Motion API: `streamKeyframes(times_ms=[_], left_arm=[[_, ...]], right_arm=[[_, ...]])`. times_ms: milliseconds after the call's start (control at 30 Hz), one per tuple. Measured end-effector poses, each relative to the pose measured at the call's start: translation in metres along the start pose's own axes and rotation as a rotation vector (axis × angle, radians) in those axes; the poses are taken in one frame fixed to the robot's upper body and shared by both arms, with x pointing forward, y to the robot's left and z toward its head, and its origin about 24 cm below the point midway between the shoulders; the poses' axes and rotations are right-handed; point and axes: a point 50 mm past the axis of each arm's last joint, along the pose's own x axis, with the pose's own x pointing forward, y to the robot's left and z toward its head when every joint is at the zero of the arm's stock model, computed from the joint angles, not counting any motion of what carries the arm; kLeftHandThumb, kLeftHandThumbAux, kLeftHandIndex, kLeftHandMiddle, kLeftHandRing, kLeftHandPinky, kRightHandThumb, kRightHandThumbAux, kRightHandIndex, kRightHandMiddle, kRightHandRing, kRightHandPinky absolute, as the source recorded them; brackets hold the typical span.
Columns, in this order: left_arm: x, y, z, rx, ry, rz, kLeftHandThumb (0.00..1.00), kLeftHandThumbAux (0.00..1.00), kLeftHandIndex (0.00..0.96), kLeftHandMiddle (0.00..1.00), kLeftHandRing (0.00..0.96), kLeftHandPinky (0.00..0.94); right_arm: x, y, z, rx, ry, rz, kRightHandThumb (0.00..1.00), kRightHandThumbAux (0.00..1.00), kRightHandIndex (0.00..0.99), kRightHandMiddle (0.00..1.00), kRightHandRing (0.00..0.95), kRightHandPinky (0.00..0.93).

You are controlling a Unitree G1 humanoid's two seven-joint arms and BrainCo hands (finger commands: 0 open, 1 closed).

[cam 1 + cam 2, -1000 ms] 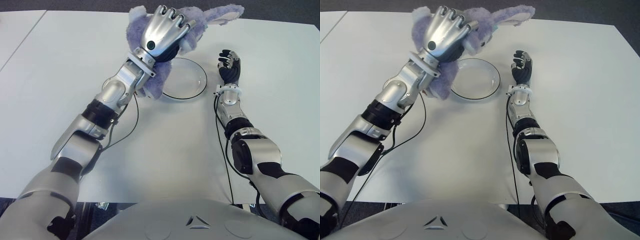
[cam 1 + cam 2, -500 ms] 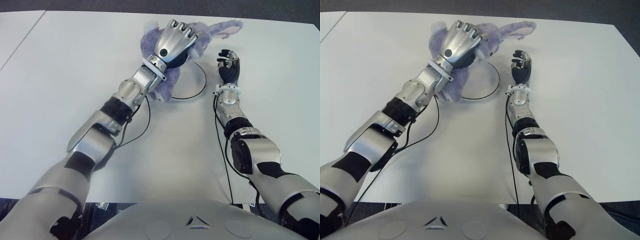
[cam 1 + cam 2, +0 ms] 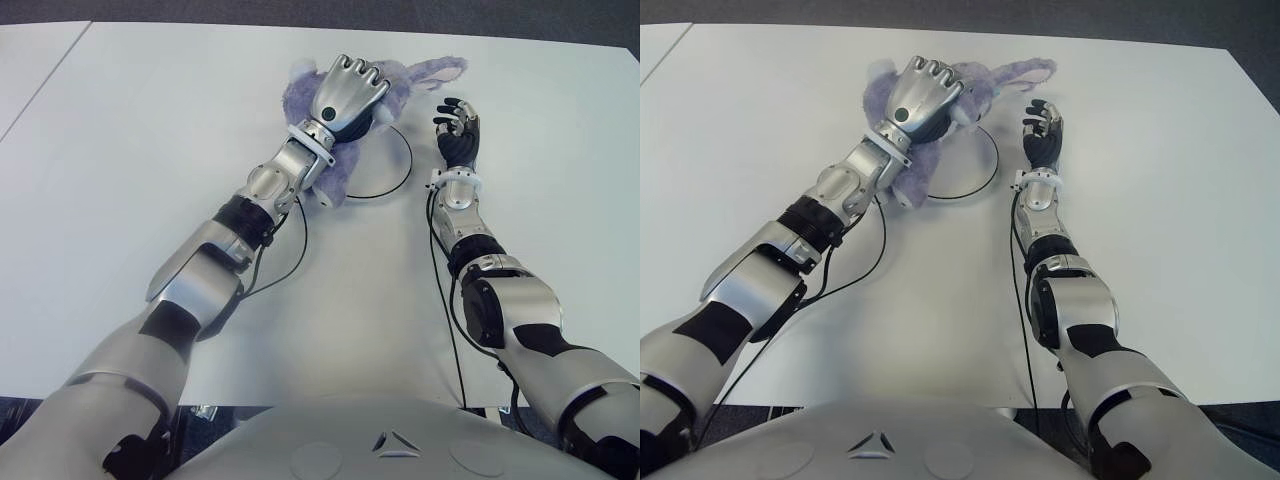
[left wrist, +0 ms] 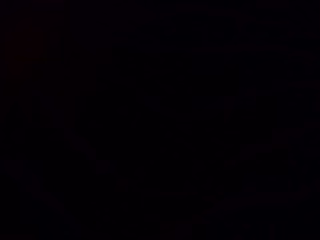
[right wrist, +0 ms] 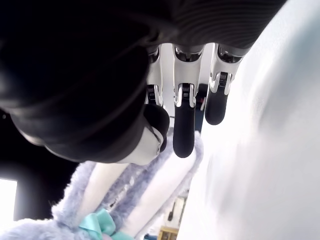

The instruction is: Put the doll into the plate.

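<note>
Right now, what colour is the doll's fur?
Pale purple, lilac doll, clearest in the left eye view, gripped by the left hand.

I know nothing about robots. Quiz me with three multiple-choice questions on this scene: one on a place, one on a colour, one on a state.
1. Where is the doll?
A. over the plate
B. at the table's near edge
C. on the floor

2. What colour is the doll?
A. green
B. purple
C. red

3. What is the left robot hand doing?
A. resting open
B. gripping the doll
C. lifting the plate

Answers: 1 A, the doll covers the plate. 2 B, purple fur. 3 B, the left robot hand is curled on it; the right robot hand shows right of the plate, holding nothing.
</note>
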Motion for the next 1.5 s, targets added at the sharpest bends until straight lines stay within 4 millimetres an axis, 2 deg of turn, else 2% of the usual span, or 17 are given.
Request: streamKeyframes(times_ms=[567,633,800,833,900,933,967,1033,1133,1167,1267,1367,1500], left_arm=[[-0.002,0.0,0.0,-0.014,0.019,0.043,0.722,0.698,0.44,0.806,0.818,0.836],[-0.003,0.001,0.0,-0.016,0.018,0.05,0.711,0.701,0.433,0.798,0.812,0.816],[-0.008,0.004,0.004,-0.031,0.014,0.078,0.684,0.71,0.415,0.704,0.737,0.717],[-0.01,0.004,0.005,-0.035,0.013,0.083,0.493,0.674,0.342,0.632,0.69,0.686],[-0.013,0.006,0.008,-0.043,0.013,0.09,0.318,0.644,0.278,0.569,0.648,0.658],[-0.015,0.008,0.01,-0.049,0.012,0.093,0.268,0.633,0.251,0.539,0.628,0.644],[-0.017,0.01,0.012,-0.056,0.011,0.091,0.188,0.611,0.19,0.46,0.579,0.61],[-0.022,0.013,0.016,-0.072,0.008,0.073,0.099,0.583,0.109,0.353,0.514,0.563],[-0.028,0.021,0.023,-0.106,-0.002,0.038,0.057,0.558,0.048,0.25,0.433,0.501],[-0.031,0.024,0.026,-0.122,-0.007,0.02,0.039,0.542,0.024,0.184,0.368,0.444],[-0.036,0.031,0.033,-0.168,-0.024,-0.036,0.026,0.53,0.009,0.136,0.302,0.381],[-0.041,0.04,0.038,-0.223,-0.046,-0.094,0.01,0.512,0.002,0.057,0.158,0.17],[-0.047,0.051,0.042,-0.295,-0.077,-0.167,0.002,0.503,0.0,0.015,0.074,0.047]], right_arm=[[0.0,0.0,0.0,-0.001,0.0,-0.005,0.9,0.882,0.209,0.308,0.354,0.205],[0.0,0.0,0.0,-0.001,-0.001,-0.007,0.903,0.882,0.208,0.307,0.354,0.206],[0.0,0.0,0.0,-0.002,-0.002,-0.011,0.933,0.877,0.21,0.303,0.362,0.214],[0.0,0.0,0.0,-0.002,-0.002,-0.011,0.936,0.878,0.212,0.301,0.358,0.22],[0.0,0.0,0.0,-0.002,-0.002,-0.012,0.938,0.879,0.214,0.3,0.354,0.224],[0.0,0.0,0.0,-0.002,-0.002,-0.013,0.938,0.88,0.215,0.299,0.355,0.228],[0.0,0.0,0.0,-0.002,-0.002,-0.014,0.943,0.882,0.217,0.299,0.365,0.24],[0.0,0.0,0.0,-0.002,-0.003,-0.018,0.961,0.879,0.219,0.299,0.381,0.257],[0.0,0.0,0.0,-0.006,-0.001,-0.027,0.982,0.873,0.217,0.297,0.397,0.266],[0.0,0.0,0.0,-0.01,0.0,-0.03,0.991,0.87,0.213,0.294,0.408,0.263],[0.0,0.0,0.0,-0.021,-0.001,-0.035,0.996,0.868,0.209,0.291,0.414,0.256],[0.0,0.001,0.0,-0.037,-0.004,-0.036,0.999,0.867,0.202,0.277,0.389,0.213],[-0.001,0.001,0.0,-0.059,-0.007,-0.044,0.999,0.869,0.191,0.248,0.329,0.186]])
